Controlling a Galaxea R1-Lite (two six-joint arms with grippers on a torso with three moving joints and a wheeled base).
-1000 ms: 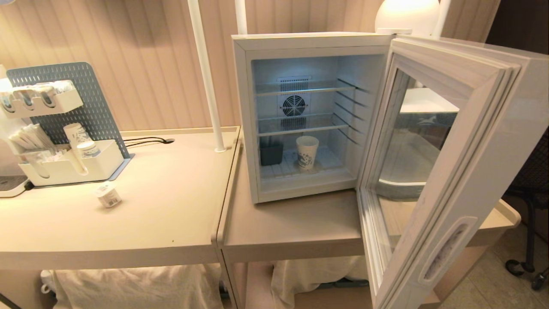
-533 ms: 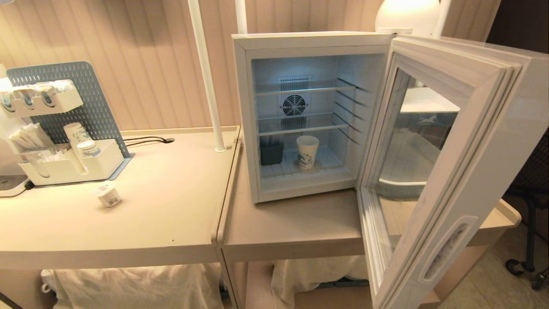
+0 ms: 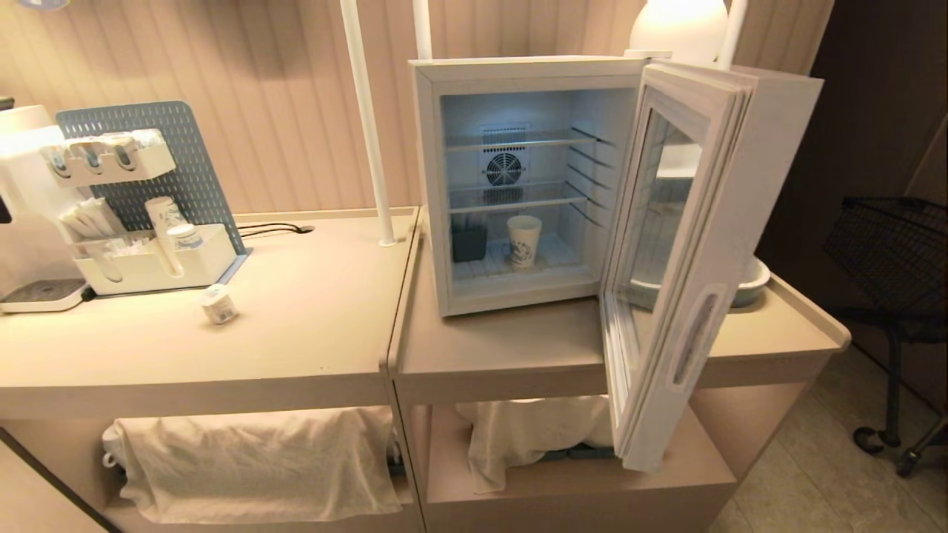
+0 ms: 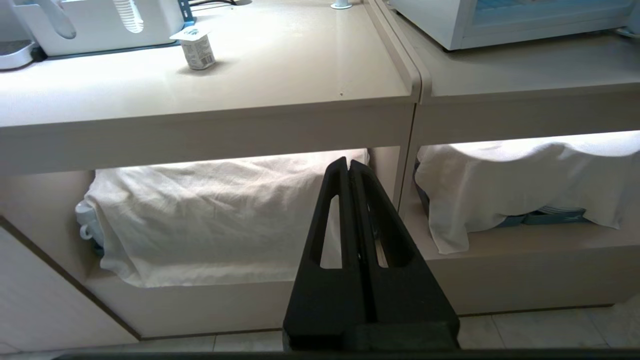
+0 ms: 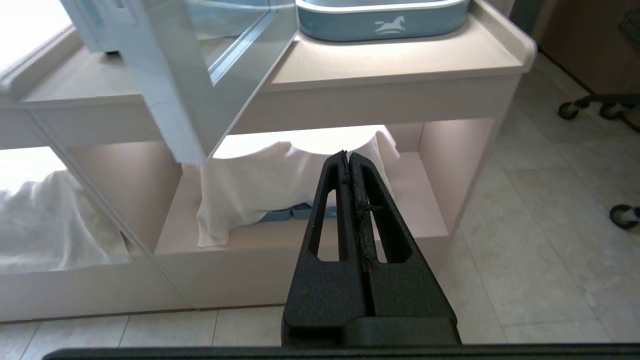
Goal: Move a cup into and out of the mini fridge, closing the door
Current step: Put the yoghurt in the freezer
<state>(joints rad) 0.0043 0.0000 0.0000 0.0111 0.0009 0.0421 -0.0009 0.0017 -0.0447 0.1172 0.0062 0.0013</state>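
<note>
White organiser (image 3: 152, 266): far left on the counter (image 3: 296, 326), holding stacked paper cups (image 3: 164, 218).
Cup (image 4: 197, 48): small, white, on the counter just in front of the organiser; above and left of the left pincer.
Left pincer (image 4: 348, 167): fingers pressed together, empty, below the counter edge, facing a white cloth (image 4: 215, 215) on the lower shelf.
Mini fridge (image 3: 433, 185): on the counter, lit inside; tall paper cup (image 3: 523, 240) and dark container (image 3: 469, 243) on its floor.
Door (image 3: 696, 244): swung wide open, above the right pincer.
Right pincer (image 5: 348, 159): fingers pressed together, empty, low before the lower shelf.
Blue-grey tub (image 5: 382, 22): on the counter, beyond the right pincer.
</note>
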